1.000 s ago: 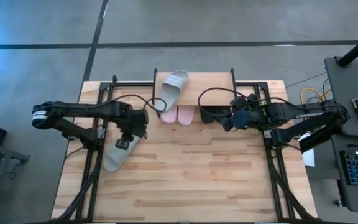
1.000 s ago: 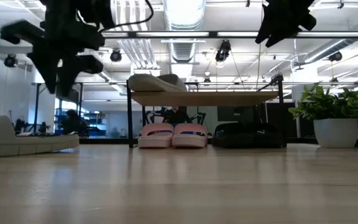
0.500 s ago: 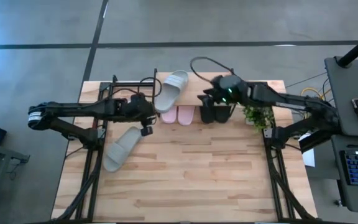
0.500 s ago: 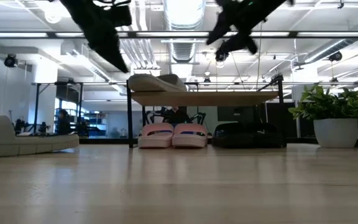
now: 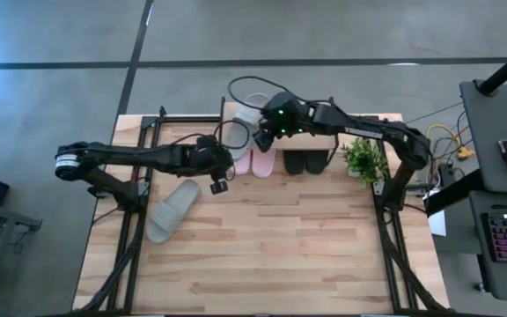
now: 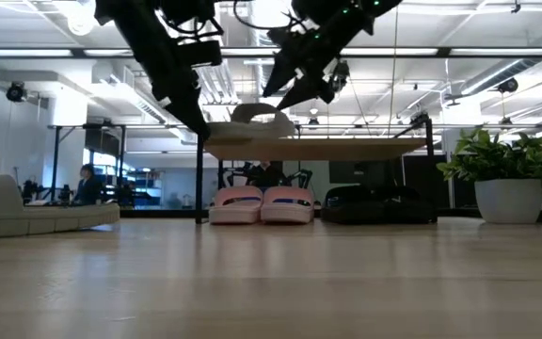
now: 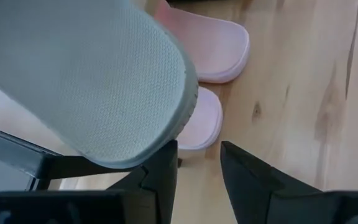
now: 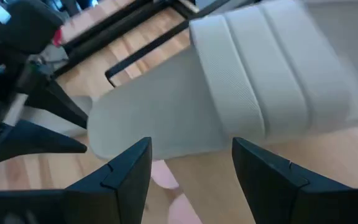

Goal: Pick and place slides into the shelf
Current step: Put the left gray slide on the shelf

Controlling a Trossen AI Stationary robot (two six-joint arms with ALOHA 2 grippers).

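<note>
Step in hand: right gripper point(image 8: 190, 165), jaws apart, over grey-green slide point(image 8: 241, 93) on shelf point(image 6: 346, 148); next, grasp and straighten it.

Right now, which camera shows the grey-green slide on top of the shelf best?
The right wrist view: the grey-green slide fills it, ribbed strap and heel clear. The high view shows only part of it under the right arm. The low view gives a thin side profile. The left wrist view shows just its sole.
</note>
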